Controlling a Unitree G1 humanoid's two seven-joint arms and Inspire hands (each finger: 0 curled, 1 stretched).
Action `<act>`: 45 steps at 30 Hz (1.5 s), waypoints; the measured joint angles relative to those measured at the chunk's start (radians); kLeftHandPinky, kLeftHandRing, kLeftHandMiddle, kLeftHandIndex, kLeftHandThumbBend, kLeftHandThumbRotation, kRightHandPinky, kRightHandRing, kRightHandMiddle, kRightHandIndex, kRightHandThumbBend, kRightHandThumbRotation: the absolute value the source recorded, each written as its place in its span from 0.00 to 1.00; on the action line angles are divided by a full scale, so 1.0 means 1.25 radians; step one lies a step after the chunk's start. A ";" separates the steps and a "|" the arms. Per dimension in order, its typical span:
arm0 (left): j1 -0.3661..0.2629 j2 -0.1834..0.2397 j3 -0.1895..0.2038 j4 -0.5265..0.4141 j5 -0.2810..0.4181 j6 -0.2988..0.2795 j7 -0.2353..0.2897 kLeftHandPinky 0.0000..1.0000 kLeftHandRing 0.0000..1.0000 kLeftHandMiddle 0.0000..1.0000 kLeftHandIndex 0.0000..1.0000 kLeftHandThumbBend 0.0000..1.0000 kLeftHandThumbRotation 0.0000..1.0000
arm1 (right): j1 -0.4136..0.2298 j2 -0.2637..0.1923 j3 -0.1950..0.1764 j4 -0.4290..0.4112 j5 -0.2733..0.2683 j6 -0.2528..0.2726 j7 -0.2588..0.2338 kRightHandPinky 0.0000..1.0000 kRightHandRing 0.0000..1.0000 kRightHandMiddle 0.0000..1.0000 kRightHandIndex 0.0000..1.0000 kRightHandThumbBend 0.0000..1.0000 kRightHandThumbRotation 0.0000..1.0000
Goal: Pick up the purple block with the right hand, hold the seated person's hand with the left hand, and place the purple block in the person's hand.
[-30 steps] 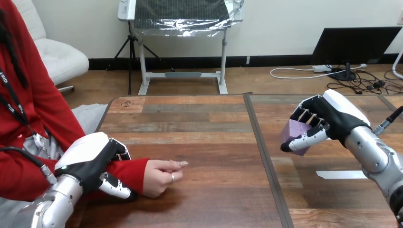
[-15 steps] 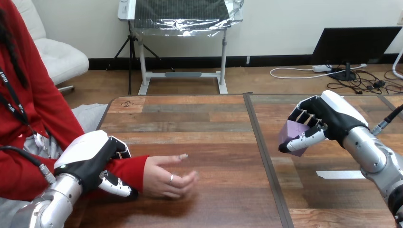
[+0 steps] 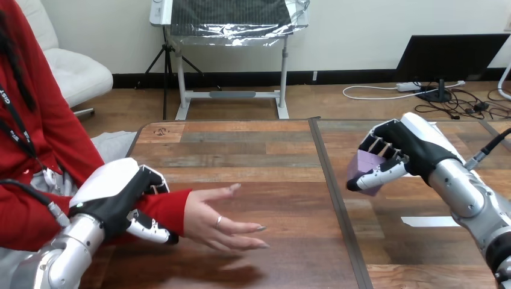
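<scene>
Person's hand (image 3: 218, 224) now opened, right hand (image 3: 414, 147) gripping purple block (image 3: 361, 167)

Wood-plank table (image 3: 241, 150), dark seam (image 3: 328, 174) down mid, maybe 2 tops.

one purple block (image 3: 362, 166), perhaps two tables (image 3: 241, 150)

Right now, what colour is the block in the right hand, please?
The block is purple, head view.
</scene>
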 measured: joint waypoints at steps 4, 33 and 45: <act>0.000 0.000 0.006 -0.016 -0.003 0.000 -0.006 0.24 0.30 0.37 0.39 0.83 0.00 | 0.000 0.008 -0.006 -0.004 0.011 -0.002 0.005 0.39 0.41 0.45 0.47 0.81 0.00; -0.038 -0.007 0.022 -0.074 -0.025 0.006 -0.016 0.25 0.30 0.37 0.39 0.80 0.00 | 0.002 0.053 -0.018 -0.097 0.052 -0.052 0.026 0.36 0.39 0.44 0.44 0.82 0.00; -0.063 -0.017 0.022 -0.074 -0.025 0.014 -0.018 0.24 0.30 0.37 0.39 0.80 0.00 | 0.014 0.061 -0.018 -0.161 0.060 -0.052 0.045 0.33 0.35 0.42 0.44 0.80 0.00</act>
